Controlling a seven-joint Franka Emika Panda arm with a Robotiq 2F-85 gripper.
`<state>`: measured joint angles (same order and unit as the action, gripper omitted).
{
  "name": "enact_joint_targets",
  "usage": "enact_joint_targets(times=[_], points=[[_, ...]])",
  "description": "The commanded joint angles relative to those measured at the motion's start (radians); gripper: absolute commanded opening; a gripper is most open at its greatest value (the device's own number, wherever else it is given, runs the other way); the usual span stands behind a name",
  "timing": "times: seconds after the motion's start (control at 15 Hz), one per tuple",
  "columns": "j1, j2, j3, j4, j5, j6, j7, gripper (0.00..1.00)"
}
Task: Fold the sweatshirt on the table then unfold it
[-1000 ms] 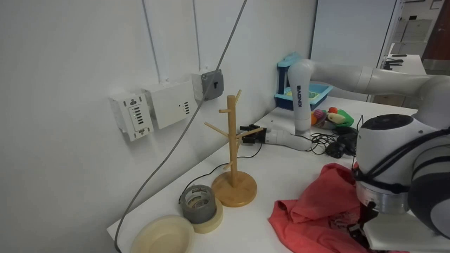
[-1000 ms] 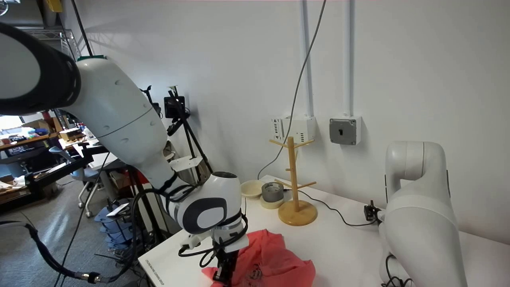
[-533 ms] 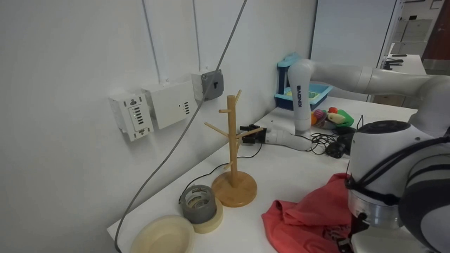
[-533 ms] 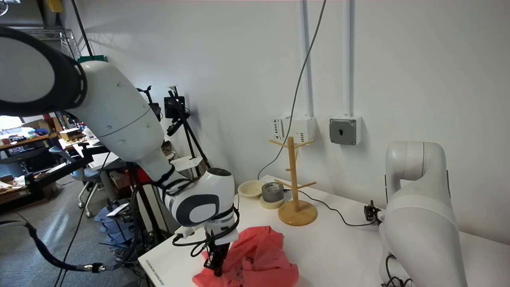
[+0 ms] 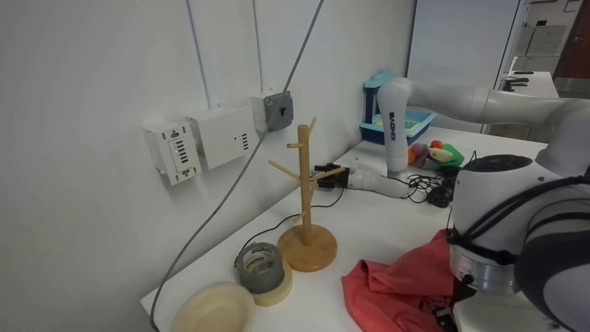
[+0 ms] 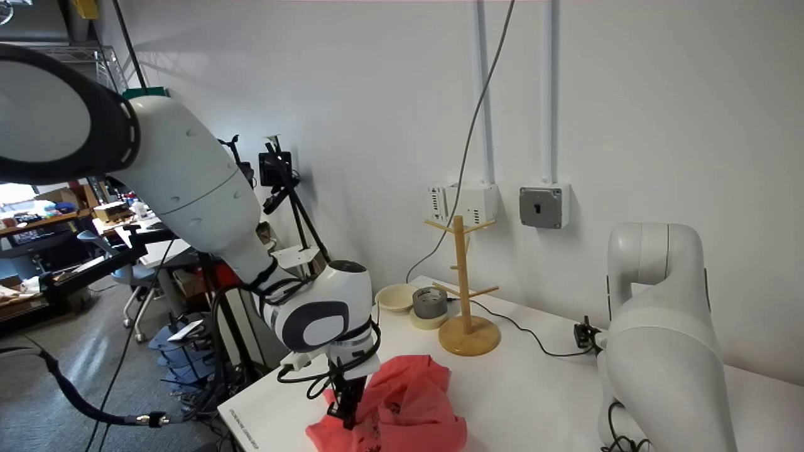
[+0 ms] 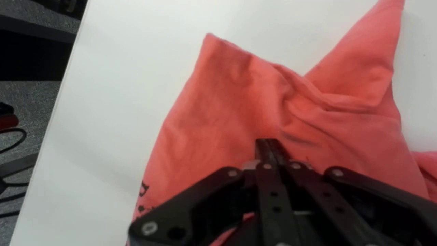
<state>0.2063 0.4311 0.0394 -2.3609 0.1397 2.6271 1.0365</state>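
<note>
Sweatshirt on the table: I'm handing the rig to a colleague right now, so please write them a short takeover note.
Gripper: shut, pointing down at the sweatshirt; no cloth shows between its jaws, though a hidden pinch can't be ruled out.
Where: the sweatshirt lies rumpled on the white table, partly lapped over itself, some of its dark print showing.
Done: it is not in a neat fold; whether the folding step is finished, these views can't settle.
Left: most likely spreading it flat; fold first if that step wasn't done.
</note>
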Motion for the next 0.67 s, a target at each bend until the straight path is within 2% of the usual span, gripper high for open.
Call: enact_joint_targets(times=[0.0,0.2,0.33,0.6], points=[[0.038,-0.064,-0.067,-0.009,-0.104,-0.025,-0.004,0.0],[0.035,-0.11,-0.088,-0.01,-0.191,-0.043,-0.033,0.0],[0.02,-0.119,-0.077,0.001,-0.205,-0.036,-0.056,0.28],[0.015,-0.097,-0.063,0.032,-0.198,-0.036,-0.088,0.56]])
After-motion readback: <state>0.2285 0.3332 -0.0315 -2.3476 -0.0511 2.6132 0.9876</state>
